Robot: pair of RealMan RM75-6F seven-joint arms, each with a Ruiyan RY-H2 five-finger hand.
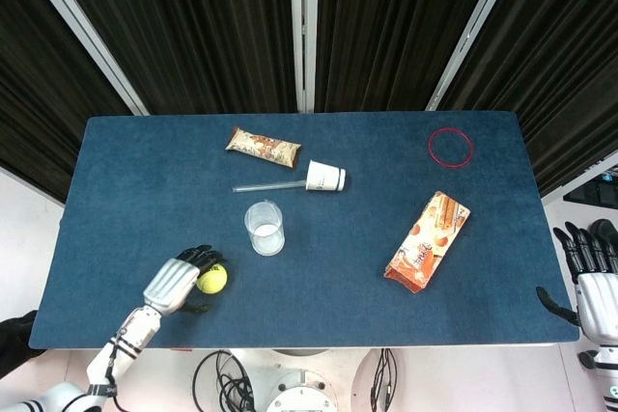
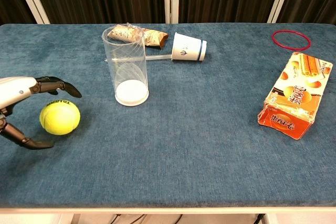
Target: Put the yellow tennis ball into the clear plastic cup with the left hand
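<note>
The yellow tennis ball [image 1: 212, 279] [image 2: 60, 117] lies on the blue table [image 1: 145, 171] near its front left. My left hand [image 1: 179, 282] [image 2: 21, 92] reaches in from the left and cups the ball: dark fingers [image 2: 58, 85] arch above it, the thumb [image 2: 29, 141] lies below, and small gaps show on both sides. The clear plastic cup [image 1: 265, 228] [image 2: 128, 66] stands upright, empty, just right of and behind the ball. My right hand [image 1: 591, 282] hangs off the table's right edge, fingers spread, holding nothing.
Behind the clear cup lie a snack bar wrapper [image 1: 263, 146] [image 2: 139, 34], a straw [image 1: 270, 185] and a paper cup [image 1: 325, 177] [image 2: 188, 47] on its side. An orange biscuit box [image 1: 427, 240] [image 2: 296, 95] lies at the right, a red ring [image 1: 450, 147] [image 2: 291, 39] at the back right.
</note>
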